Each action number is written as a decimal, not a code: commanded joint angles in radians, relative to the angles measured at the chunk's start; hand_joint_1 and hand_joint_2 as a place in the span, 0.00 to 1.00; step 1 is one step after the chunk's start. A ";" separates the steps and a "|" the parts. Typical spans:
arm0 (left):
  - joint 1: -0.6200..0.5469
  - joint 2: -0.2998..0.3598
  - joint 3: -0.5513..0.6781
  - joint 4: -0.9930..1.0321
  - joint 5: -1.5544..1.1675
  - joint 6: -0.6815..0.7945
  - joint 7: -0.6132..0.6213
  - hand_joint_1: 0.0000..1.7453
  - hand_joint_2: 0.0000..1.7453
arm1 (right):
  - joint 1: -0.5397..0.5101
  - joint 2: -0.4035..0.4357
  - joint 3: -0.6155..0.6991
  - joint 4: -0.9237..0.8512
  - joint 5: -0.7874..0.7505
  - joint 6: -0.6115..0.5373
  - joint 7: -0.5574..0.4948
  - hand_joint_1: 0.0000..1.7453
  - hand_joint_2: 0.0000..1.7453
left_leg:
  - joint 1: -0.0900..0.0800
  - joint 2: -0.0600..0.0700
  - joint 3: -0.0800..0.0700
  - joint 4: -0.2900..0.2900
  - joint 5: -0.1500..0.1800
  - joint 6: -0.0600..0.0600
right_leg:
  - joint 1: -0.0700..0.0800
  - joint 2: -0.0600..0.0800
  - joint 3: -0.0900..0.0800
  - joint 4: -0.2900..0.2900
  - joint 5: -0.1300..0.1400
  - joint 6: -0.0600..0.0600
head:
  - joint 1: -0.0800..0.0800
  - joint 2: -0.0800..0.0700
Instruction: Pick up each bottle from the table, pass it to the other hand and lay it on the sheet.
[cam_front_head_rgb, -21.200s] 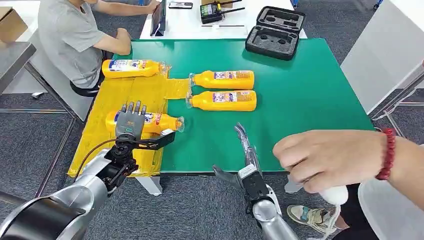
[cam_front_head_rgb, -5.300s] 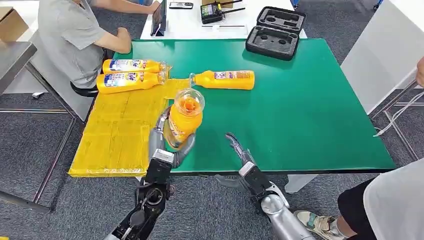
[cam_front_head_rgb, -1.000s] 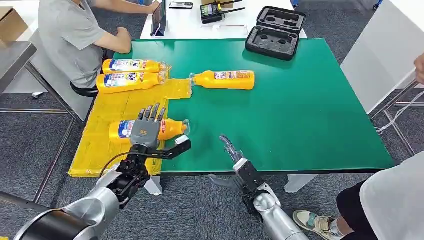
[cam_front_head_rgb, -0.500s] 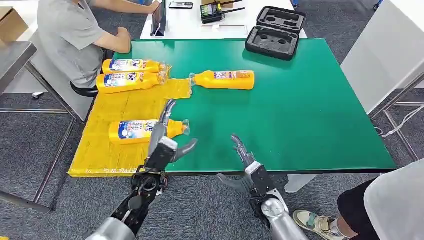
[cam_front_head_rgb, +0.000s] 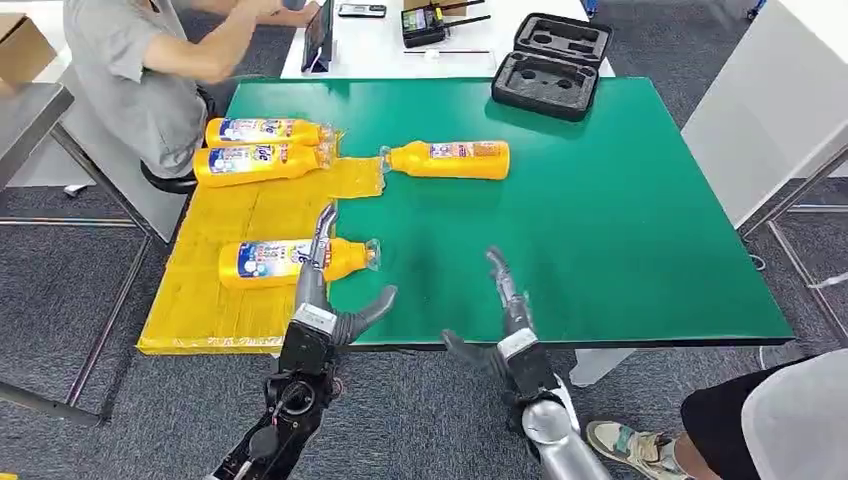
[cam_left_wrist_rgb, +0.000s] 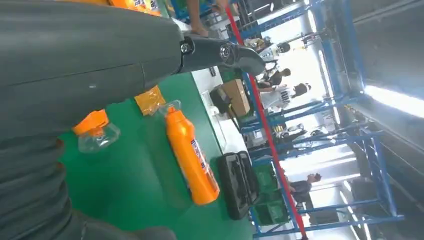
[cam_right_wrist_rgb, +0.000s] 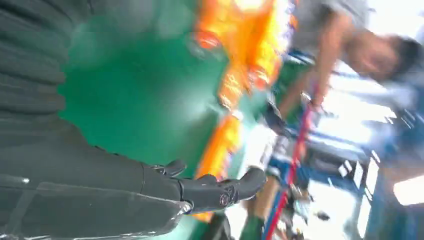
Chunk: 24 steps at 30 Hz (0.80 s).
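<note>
Head view shows three bottles (cam_front_head_rgb: 290, 260) lying on my yellow sheet (cam_front_head_rgb: 215, 300), one last bottle (cam_front_head_rgb: 447, 159) waiting on the green table (cam_front_head_rgb: 620, 200), and my left hand (cam_front_head_rgb: 325, 285) and right hand (cam_front_head_rgb: 505, 300) both spread, holding nothing.

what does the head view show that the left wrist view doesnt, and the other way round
Head view alone: the yellow sheet whole, with two bottles side by side at its far end and a third bottle lying nearer, the right hand open over the green table, and a seated person.

Left wrist view alone: blue racking and people standing far off.

Both: the left hand, empty with fingers apart, the lone bottle on the green, and the black case beyond it.
</note>
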 joint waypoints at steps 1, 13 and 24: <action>-0.011 0.021 -0.028 0.070 0.031 0.010 0.005 0.00 1.00 | 0.087 0.041 0.019 -0.398 -0.002 -0.201 0.003 0.00 1.00 | 0.002 0.001 0.003 0.000 -0.001 -0.003 | 0.002 0.000 0.003 0.000 -0.001 -0.003 | 0.000 0.000; 0.019 0.009 -0.004 0.070 0.057 -0.026 0.005 0.00 1.00 | 0.161 0.052 0.084 -0.499 -0.065 -0.396 0.003 0.00 1.00 | 0.003 0.000 0.003 0.000 -0.001 -0.002 | 0.003 0.000 0.004 -0.002 -0.001 -0.002 | 0.000 0.000; 0.046 0.009 -0.014 0.037 0.094 -0.020 0.005 0.00 1.00 | 0.173 0.044 0.044 -0.430 -0.078 -0.367 0.003 0.00 1.00 | 0.001 0.001 0.002 -0.001 0.000 -0.001 | 0.001 0.000 0.002 -0.001 0.000 -0.001 | 0.000 0.000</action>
